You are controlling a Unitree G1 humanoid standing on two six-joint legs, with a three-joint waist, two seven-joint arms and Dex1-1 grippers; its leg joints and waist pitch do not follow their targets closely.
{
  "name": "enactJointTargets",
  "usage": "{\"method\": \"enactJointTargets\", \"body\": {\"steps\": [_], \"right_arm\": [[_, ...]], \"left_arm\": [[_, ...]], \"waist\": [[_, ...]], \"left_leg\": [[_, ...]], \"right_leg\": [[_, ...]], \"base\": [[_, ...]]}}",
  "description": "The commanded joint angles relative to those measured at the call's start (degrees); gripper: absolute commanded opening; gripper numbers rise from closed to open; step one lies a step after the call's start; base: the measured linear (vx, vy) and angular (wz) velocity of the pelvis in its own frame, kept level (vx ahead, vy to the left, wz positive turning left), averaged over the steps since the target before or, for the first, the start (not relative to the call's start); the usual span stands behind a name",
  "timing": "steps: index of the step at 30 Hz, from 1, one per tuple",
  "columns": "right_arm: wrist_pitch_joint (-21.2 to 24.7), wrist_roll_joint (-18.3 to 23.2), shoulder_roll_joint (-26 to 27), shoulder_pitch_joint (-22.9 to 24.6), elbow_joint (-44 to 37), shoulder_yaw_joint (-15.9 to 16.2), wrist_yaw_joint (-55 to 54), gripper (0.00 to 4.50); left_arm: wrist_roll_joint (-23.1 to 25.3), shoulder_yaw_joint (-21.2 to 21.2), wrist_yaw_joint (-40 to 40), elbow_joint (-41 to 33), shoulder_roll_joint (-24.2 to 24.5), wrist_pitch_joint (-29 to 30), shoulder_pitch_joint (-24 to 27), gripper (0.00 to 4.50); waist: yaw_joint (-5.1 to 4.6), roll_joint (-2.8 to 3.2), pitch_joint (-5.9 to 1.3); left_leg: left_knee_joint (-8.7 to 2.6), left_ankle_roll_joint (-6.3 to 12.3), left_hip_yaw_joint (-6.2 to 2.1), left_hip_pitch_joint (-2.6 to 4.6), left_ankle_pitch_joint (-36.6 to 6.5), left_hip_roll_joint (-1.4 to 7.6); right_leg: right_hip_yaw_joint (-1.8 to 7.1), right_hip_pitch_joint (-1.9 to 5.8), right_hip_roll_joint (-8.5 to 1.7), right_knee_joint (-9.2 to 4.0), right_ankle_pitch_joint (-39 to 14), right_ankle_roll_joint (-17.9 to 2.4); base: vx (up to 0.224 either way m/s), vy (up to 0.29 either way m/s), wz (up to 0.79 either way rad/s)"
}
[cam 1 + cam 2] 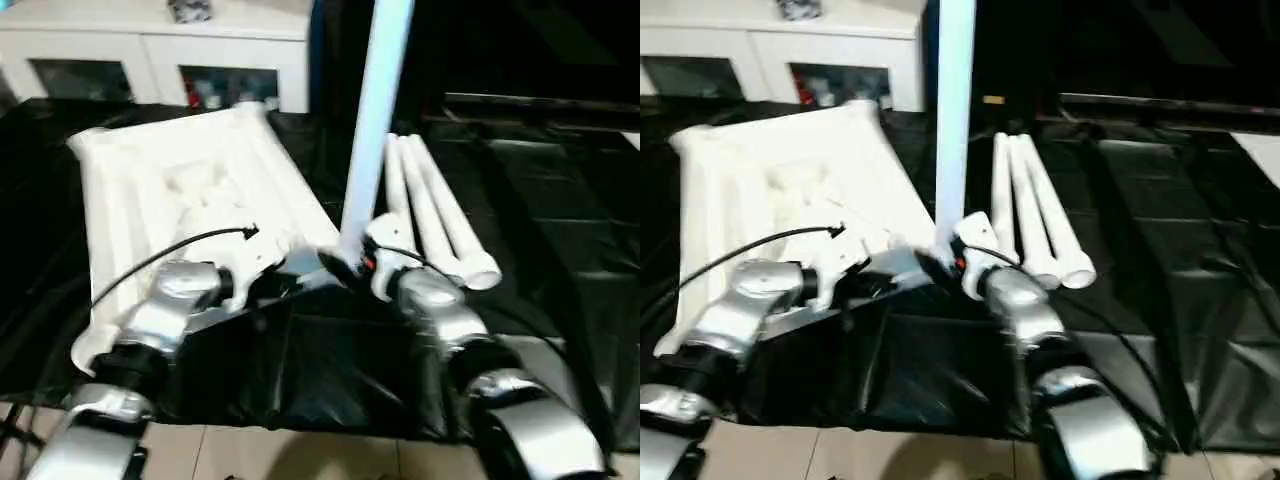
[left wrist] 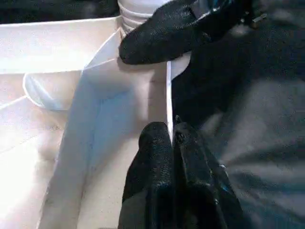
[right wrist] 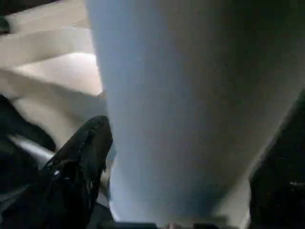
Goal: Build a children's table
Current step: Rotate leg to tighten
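On black sheeting (image 1: pixel 540 200) covering a table, white tabletop (image 1: pixel 150 190) lies underside up, raised rim facing the camera, long side running away from the robot. One white tube leg (image 1: pixel 375 110) stands upright at the tabletop's near right corner, its lower end at the corner socket; whether it is fully seated can't be told. Three more legs (image 1: pixel 440 215) lie side by side on the sheeting just right of the tabletop, close together, open ends toward the robot.

Left gripper (image 2: pixel 172 143) is at the near edge of the tabletop beside the standing leg; fingers (image 2: pixel 152 162) pressed together, with the thin rim edge running right up to the tips. Can't tell if that edge is actually pinched between them or just touching. A black cable (image 1: pixel 160 255) loops from the left forearm.

Right gripper (image 1: pixel 350 262) sits at the base of the upright leg. In the right wrist view one black finger (image 3: pixel 81 162) lies alongside the tube, the tube between the jaws; the jaws stand wide around it, and a firm clamp versus a loose fit can't be told.

White cabinet (image 1: pixel 150 45) stands at the back left, past the sheeting. Pale tiled floor (image 1: pixel 300 455) shows at the near edge.
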Motion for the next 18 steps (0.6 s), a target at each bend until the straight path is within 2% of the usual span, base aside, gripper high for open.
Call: {"method": "enactJointTargets", "body": {"steps": [1, 5, 7, 9, 12, 18], "right_arm": [[1.40, -0.36, -1.00, 1.75, -0.94, 2.44, 7.62, 3.85], [3.63, 1.18, -3.68, 3.17, -4.48, 3.90, 17.52, 3.85], [4.35, 1.32, -5.63, 4.04, -6.73, 5.60, 23.01, 3.85], [4.85, 1.16, -7.04, 4.45, -7.98, 6.81, 27.04, 3.58], [5.20, 1.14, -8.01, 4.75, -9.00, 7.73, 29.86, 3.39], [6.32, 0.58, -8.36, 4.68, -10.11, 8.11, 31.73, 2.94]], "left_arm": [[-1.89, -1.46, -5.09, 0.86, -0.03, -2.31, 0.27, 0.00], [-3.12, -1.44, -9.65, 1.31, 1.80, -2.37, 0.17, 0.00], [-2.84, -2.01, -11.97, 1.91, 3.24, -3.00, -0.01, 0.00], [-3.27, -2.29, -14.15, 2.25, 4.19, -3.35, -0.08, 0.00], [-3.69, -2.46, -15.93, 2.76, 4.72, -3.57, -0.24, 0.00], [-3.60, -2.87, -17.14, 2.79, 5.23, -4.10, -0.27, 0.00]], "waist": [[0.07, 0.40, -3.28], [0.21, 0.28, -3.21], [0.30, 0.25, -3.08], [0.44, 0.18, -3.12], [0.62, 0.22, -3.13], [1.03, 0.14, -3.19]], "left_leg": [[-3.19, 3.92, -0.45, -0.15, -12.46, 1.70], [-3.13, 3.78, -0.43, -0.10, -13.07, 1.75], [-3.20, 3.69, -0.49, -0.08, -13.68, 1.70], [-3.19, 3.68, -0.55, -0.06, -13.58, 1.74], [-3.18, 3.33, -0.46, 0.16, -13.53, 1.83], [-3.21, 3.03, -0.49, 0.16, -12.67, 1.82]], "right_leg": [[2.74, 3.06, -3.20, -3.90, -7.98, -13.68], [2.78, 3.08, -3.52, -4.10, -10.62, -13.60], [2.73, 3.09, -3.45, -4.37, -12.70, -12.88], [2.73, 3.06, -3.50, -4.41, -13.61, -12.53], [2.82, 2.81, -3.51, -4.36, -13.27, -13.02], [2.80, 2.92, -3.56, -4.23, -12.53, -13.11]], "base": [[0.000, 0.000, 0.00], [0.000, 0.000, 0.00], [0.000, 0.000, 0.00], [0.000, 0.000, 0.00], [0.000, 0.000, 0.00], [0.000, 0.000, 0.00]]}}
